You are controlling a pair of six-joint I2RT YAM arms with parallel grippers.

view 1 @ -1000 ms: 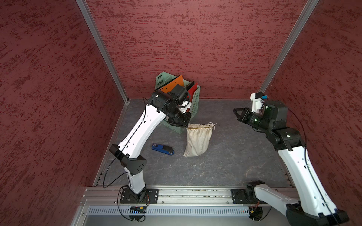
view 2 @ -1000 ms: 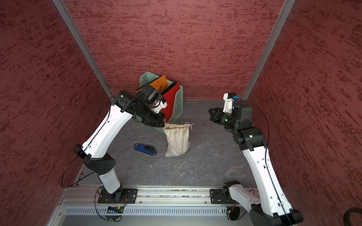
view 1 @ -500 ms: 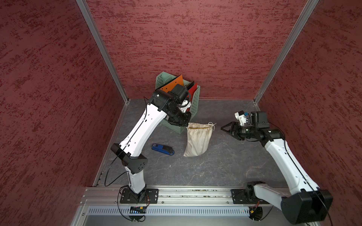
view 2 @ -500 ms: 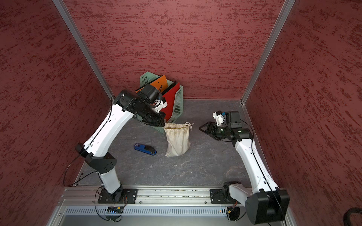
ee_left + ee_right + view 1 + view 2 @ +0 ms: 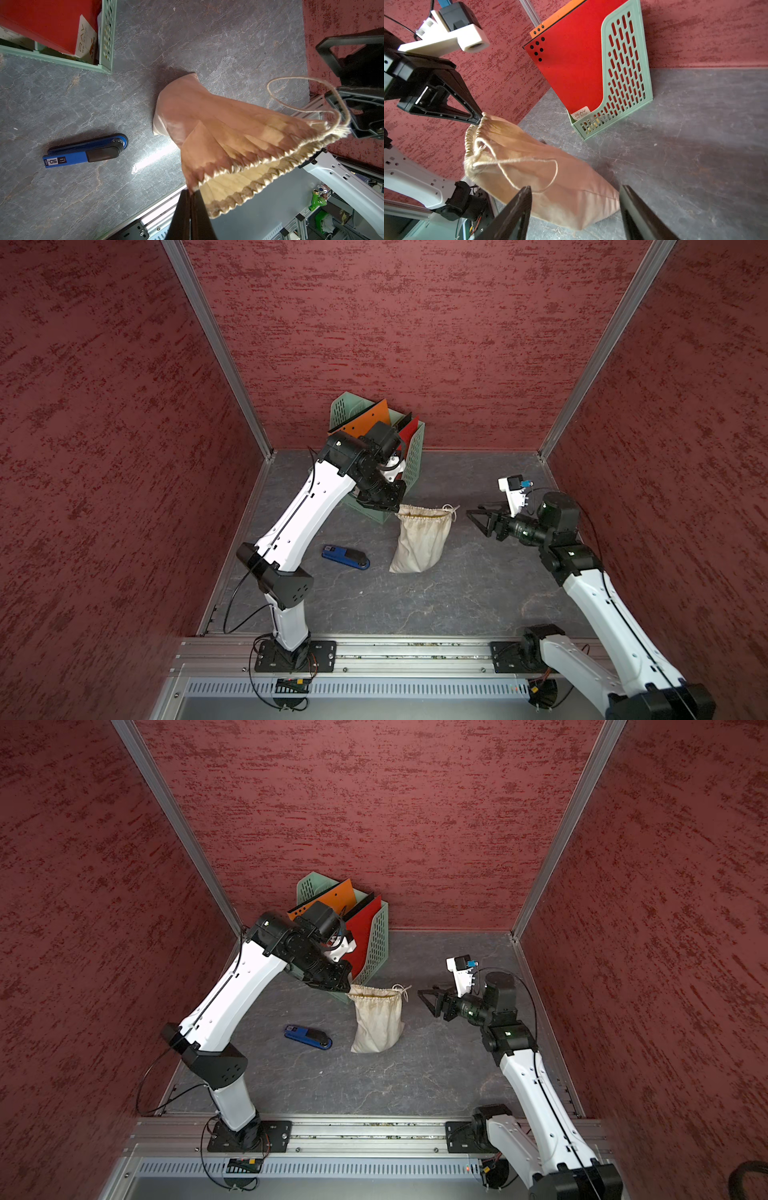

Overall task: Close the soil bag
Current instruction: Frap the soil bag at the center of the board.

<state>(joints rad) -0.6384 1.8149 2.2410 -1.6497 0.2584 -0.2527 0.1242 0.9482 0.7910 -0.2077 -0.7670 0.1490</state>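
Along the front edge, a metal rail (image 5: 395, 649) carries both arm bases. Beyond it, on the grey stone-patterned floor (image 5: 415, 605), a blue stapler (image 5: 345, 558) lies near the soil bag (image 5: 422, 539), which stands with its mouth partly gathered. The left gripper (image 5: 190, 193) is clamped on the bag's rim. The right gripper (image 5: 473, 511), jaws apart, hovers near the cord (image 5: 451, 509). Behind, a green file holder (image 5: 411, 456) stands by the dark red textured walls (image 5: 395, 323).

The bag (image 5: 422, 541) stands on the table (image 5: 457, 605), near its middle. The stapler (image 5: 345, 558) lies just left of it. Behind it stands the file holder (image 5: 413, 464), near the back wall, with folders (image 5: 365, 423) in it. The left gripper (image 5: 397, 509) is at the bag's left rim. The right gripper (image 5: 473, 516) is right of the bag, apart.
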